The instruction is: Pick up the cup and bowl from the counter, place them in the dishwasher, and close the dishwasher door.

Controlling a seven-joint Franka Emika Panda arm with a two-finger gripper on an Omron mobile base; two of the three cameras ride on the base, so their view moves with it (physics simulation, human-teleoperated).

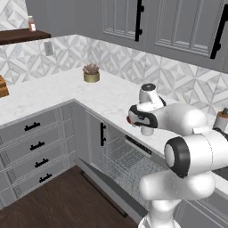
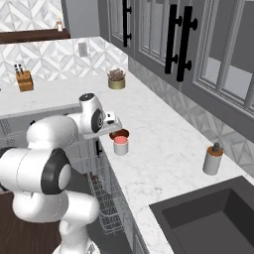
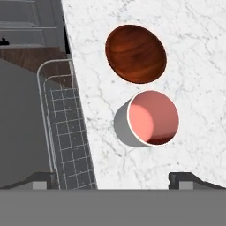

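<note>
cup: one short cylindrical cup, grey-white outside, salmon-pink inside (image 3: 148,119); it stands upright, axis vertical, mouth up, on the white marble-look worktop (image 3: 194,57) near the front edge.
bowl: one shallow round bowl, dark reddish-brown (image 3: 135,53); it sits upright, hollow side up, just beside the cup with a narrow gap between them; in the right base view it lies just behind the cup (image 2: 120,145), partly hidden by the arm.
claw: the two-finger claw (image 3: 114,180) hangs above the worktop, looking straight down on both vessels; its two dark tips stand wide apart with nothing between them.
dishwasher: one built-in dishwasher under the worktop (image 1: 133,162), one silver wire rack (image 1: 122,162) showing in its opening; the flat grey dishwasher door (image 1: 104,185) is dropped down and open.
others: one olive pot with a plant (image 1: 91,74) stands far back on the worktop; one grey soap dispenser with a dark pump (image 2: 213,159) stands near the dark sink (image 2: 208,221).
</note>
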